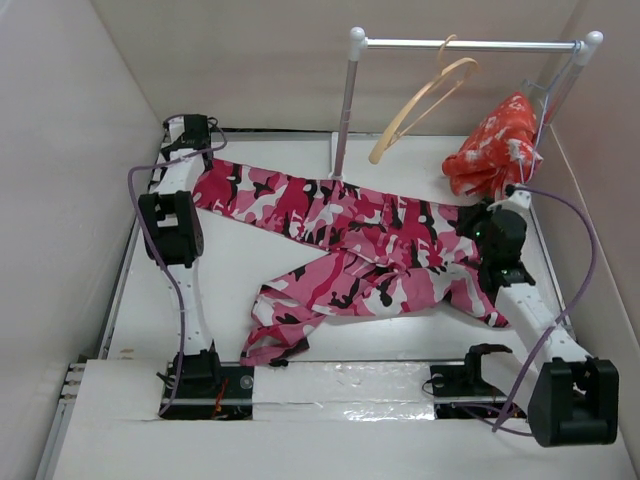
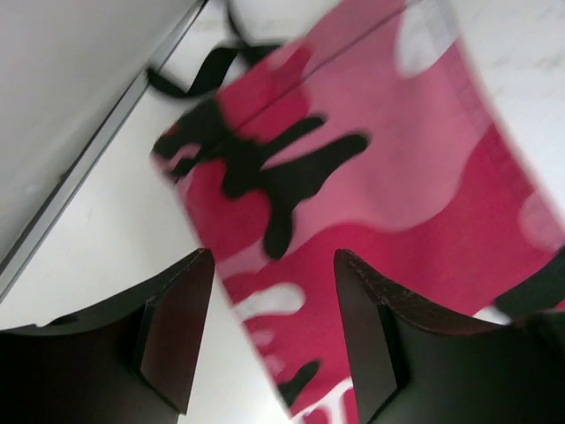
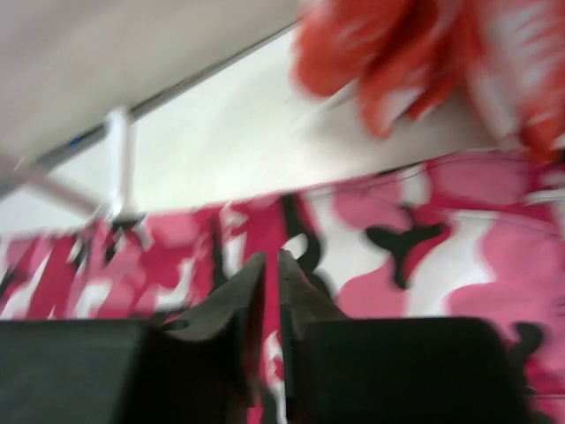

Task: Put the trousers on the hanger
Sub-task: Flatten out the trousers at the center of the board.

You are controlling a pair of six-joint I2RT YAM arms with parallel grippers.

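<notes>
The trousers [image 1: 340,225] in pink, red, white and black camouflage lie spread across the table, one leg reaching to the far left, the other folded toward the front. The tan wooden hanger [image 1: 425,95] hangs by its hook from the rail at the back. My left gripper [image 1: 195,130] is open just above the end of the far-left leg [image 2: 353,177], with the cloth's edge between its fingers [image 2: 177,327]. My right gripper [image 1: 476,222] is at the trousers' right end. In the right wrist view it [image 3: 272,258] is shut and empty above the trousers [image 3: 441,230].
A clothes rack [image 1: 345,105] stands at the back, its rail [image 1: 500,44] running right. A red-orange garment with white blotches [image 1: 495,145] hangs at the rail's right end and also shows in the right wrist view [image 3: 415,53]. Walls enclose the table on three sides.
</notes>
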